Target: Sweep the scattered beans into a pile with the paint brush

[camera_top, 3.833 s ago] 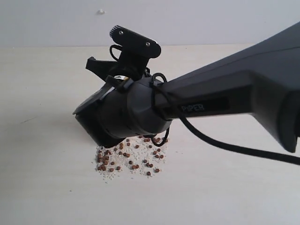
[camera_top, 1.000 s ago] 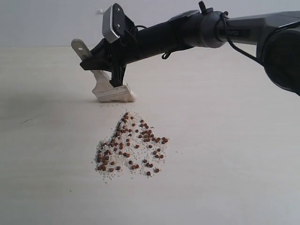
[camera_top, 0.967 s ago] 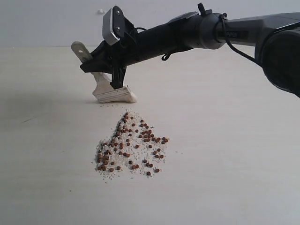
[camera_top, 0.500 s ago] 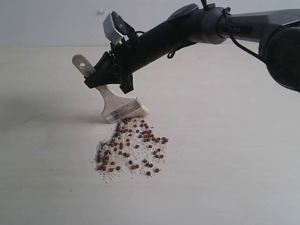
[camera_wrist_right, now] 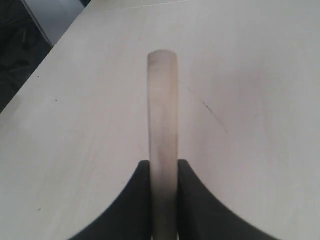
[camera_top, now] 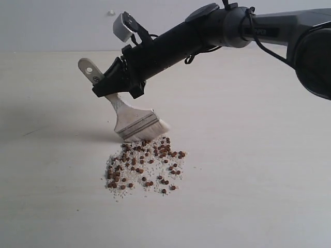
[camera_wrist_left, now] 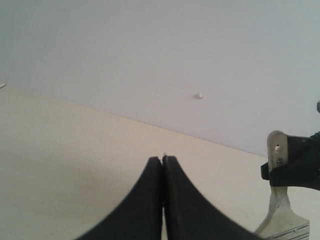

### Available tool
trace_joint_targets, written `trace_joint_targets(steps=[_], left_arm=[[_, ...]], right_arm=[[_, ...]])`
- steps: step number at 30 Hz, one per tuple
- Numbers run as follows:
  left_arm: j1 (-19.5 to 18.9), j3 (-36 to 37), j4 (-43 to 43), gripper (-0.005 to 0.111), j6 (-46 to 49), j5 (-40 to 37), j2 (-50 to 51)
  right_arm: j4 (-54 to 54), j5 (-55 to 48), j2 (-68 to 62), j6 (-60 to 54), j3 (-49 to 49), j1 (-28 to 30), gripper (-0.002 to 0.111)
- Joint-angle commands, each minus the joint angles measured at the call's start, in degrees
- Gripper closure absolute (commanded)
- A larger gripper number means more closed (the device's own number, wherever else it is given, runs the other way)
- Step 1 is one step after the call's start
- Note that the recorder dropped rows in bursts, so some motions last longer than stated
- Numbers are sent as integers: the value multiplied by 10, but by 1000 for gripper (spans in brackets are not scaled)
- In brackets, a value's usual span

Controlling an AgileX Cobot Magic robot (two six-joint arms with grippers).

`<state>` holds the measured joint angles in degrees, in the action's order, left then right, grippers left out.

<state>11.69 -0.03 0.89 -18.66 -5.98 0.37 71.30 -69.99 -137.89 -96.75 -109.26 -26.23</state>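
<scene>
Exterior view: paint brush bristles touch pile edge.

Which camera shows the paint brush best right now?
The exterior view: the paint brush shows nearly whole, its bristles at the edge of the beans. The left wrist view cuts it off at the frame's edge. The right wrist view shows only its handle, edge-on.

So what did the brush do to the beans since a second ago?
The right hand, gripping the paint brush throughout, dragged it nearer the camera, from behind the beans onto their far edge. Its bristles pushed their pointed far tip in, so the pile is shorter. The nearer beans stayed put.
</scene>
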Motion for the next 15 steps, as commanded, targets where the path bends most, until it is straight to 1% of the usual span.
trace_joint_targets(steps=[1, 3, 5, 7, 9, 12, 13, 14, 15], left_arm=[[3, 0, -1, 107, -4, 2, -4], [3, 0, -1, 107, -4, 2, -4], [3, 0, -1, 107, -4, 2, -4], [3, 0, -1, 107, -4, 2, -4], [3, 0, -1, 107, -4, 2, -4], [3, 0, -1, 107, -4, 2, -4], [3, 0, -1, 107, -4, 2, -4], [3, 0, -1, 107, -4, 2, -4], [3, 0, -1, 107, -4, 2, -4]], right_arm=[[3, 34, 33, -30, 3, 2, 108], [-13, 77, 41, -28, 3, 2, 108], [-29, 160, 52, 10, 3, 2, 108], [-59, 220, 57, 35, 3, 2, 108], [-78, 258, 64, 52, 3, 2, 108], [-93, 267, 66, 73, 3, 2, 108], [-149, 296, 71, 111, 3, -3, 108], [-221, 363, 80, 179, 16, -15, 108], [-270, 409, 89, 217, 27, -24, 108]])
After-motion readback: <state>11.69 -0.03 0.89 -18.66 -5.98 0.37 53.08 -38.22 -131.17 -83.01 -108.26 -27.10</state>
